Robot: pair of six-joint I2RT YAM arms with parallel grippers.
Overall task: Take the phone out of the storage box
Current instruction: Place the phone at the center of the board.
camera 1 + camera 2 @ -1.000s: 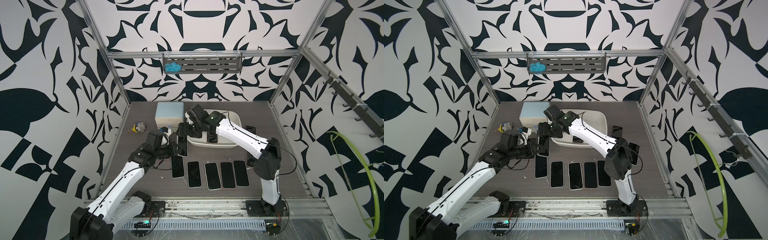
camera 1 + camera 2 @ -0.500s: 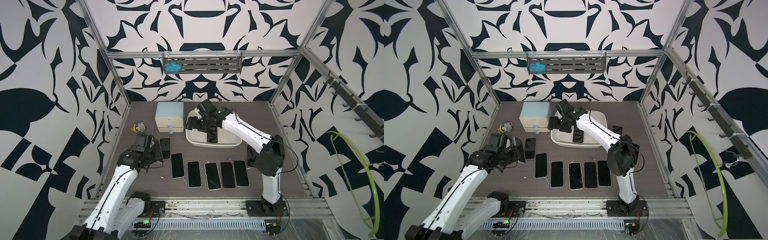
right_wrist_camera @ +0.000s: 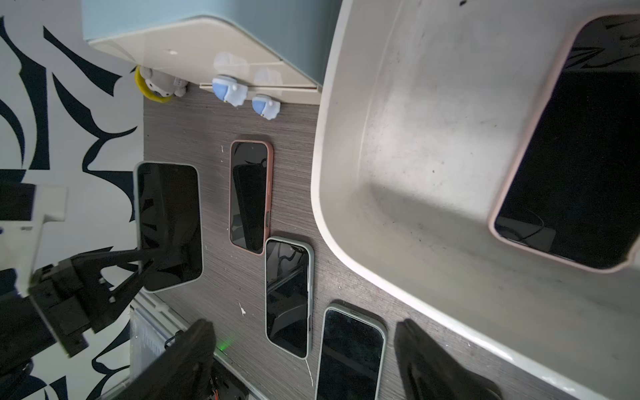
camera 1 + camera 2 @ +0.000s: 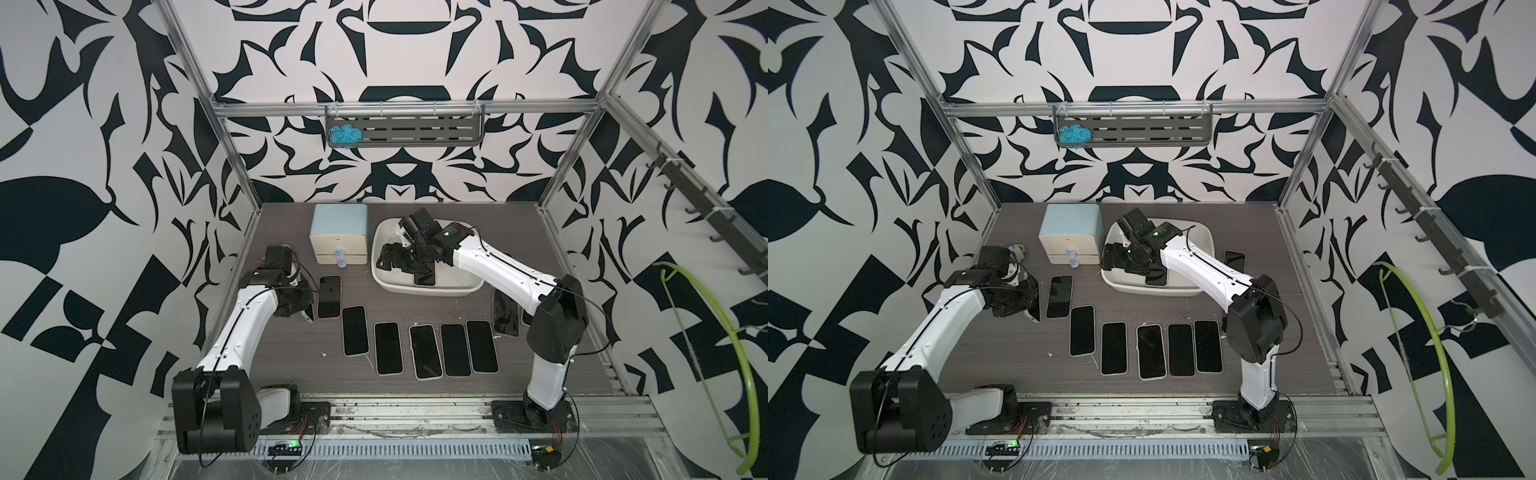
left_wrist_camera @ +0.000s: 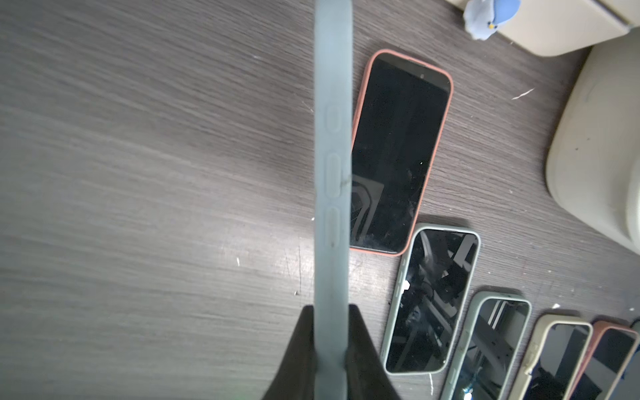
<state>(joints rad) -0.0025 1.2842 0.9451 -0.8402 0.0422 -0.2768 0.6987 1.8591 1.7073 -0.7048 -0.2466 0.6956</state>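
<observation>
Left arm (image 4: 249,316), right arm (image 4: 498,266): white shells, black joint housings, thin black cable along each. Left gripper (image 5: 329,306): matte black wedge-shaped fingers (image 5: 298,353).

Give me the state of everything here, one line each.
Grey phone, gripped, on edge.
Left hand, shut on grey phone.
Right hand, open, empty.
Box, one phone inside.
Pink phone, inside, screen up.
Row phones, lying flat, screens up.
Drawers, shut.
</observation>
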